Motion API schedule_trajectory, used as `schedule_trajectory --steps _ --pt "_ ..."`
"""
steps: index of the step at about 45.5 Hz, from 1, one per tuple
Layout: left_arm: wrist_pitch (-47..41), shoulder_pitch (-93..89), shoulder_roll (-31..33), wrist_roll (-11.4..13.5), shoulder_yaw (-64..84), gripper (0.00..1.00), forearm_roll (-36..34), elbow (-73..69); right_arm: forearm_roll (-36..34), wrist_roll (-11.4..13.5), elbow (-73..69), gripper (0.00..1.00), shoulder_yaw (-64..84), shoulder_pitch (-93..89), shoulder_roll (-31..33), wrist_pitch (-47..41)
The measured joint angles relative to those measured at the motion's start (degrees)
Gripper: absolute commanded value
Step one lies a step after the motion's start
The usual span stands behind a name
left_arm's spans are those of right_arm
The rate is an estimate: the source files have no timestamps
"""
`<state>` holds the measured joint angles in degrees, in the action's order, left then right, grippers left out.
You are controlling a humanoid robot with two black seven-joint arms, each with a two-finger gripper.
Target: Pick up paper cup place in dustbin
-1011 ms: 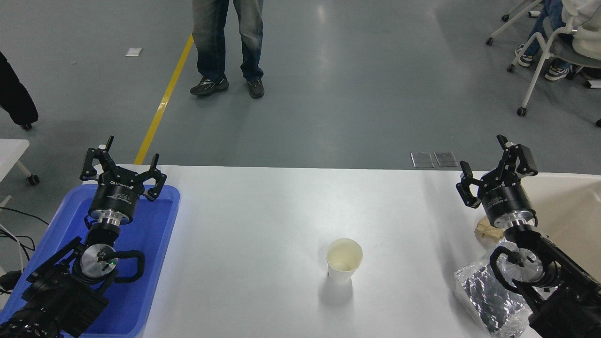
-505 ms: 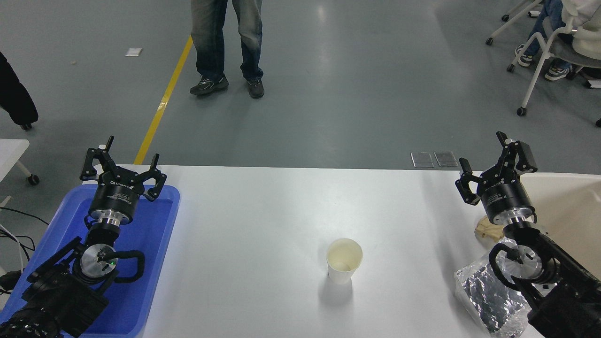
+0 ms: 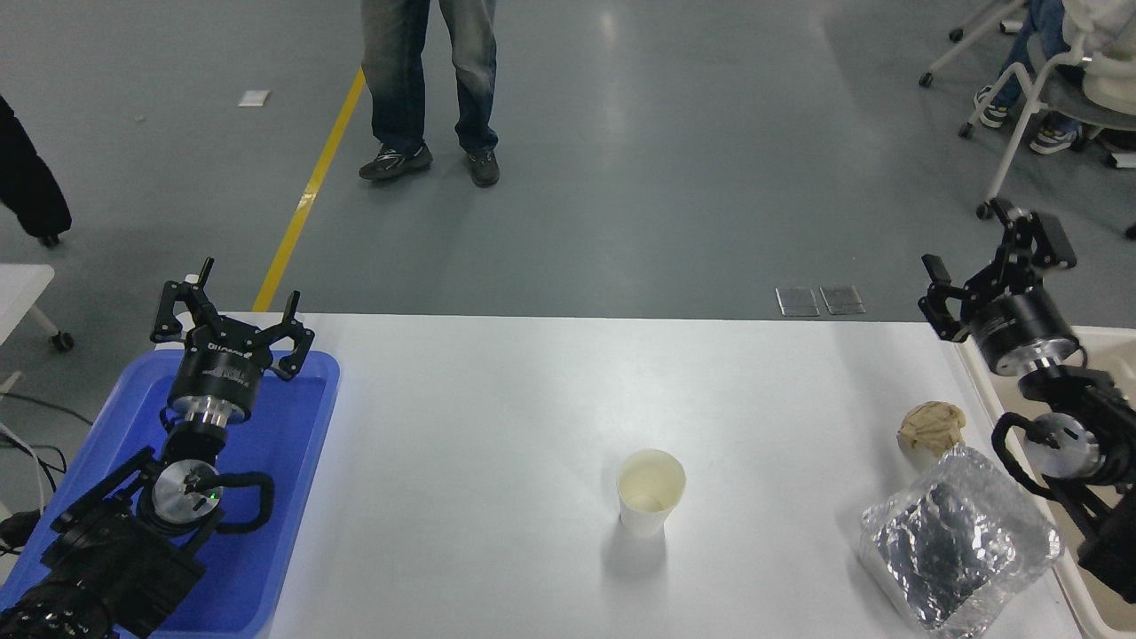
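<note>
A small white paper cup [image 3: 650,490] stands upright near the middle of the white table [image 3: 497,417], its cream inside showing. The cream-beige dustbin [image 3: 982,383] shows only as a strip of rim at the table's right edge, partly behind my right arm. My right gripper [image 3: 985,248] is open, held high over the table's far right corner, far from the cup and empty. At the lower left, my left gripper [image 3: 232,311] is parked open over the blue tray's far end.
A blue plastic tray [image 3: 293,461] lies at the table's left. A crumpled tan paper ball [image 3: 930,428] and a crinkled silver foil wrapper [image 3: 954,543] lie at the right, near the dustbin. A person's legs stand beyond the table; chairs are at the far right.
My right arm has swung up and to the right, off the tan paper ball and foil, which now show fully. The cup and my left arm have not moved.
</note>
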<state>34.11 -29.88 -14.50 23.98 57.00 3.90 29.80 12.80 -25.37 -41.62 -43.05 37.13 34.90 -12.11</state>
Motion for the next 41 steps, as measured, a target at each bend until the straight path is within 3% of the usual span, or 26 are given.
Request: schedule_trajectory --steps 12,21,41 --pt "0.0 0.0 0.0 0.0 0.0 1.00 0.0 0.0 -5.2 0.1 0.1 1.00 34.9 18.9 9.1 0.0" --pt "0.0 0.0 0.0 0.0 0.0 1.00 0.0 0.0 -6.1 0.2 -3.1 1.00 63.9 37.1 11.7 -1.0" --pt "0.0 0.0 0.0 -0.1 0.0 1.00 0.0 0.0 -5.1 0.2 -13.3 1.00 106.0 69.3 6.3 -12.1"
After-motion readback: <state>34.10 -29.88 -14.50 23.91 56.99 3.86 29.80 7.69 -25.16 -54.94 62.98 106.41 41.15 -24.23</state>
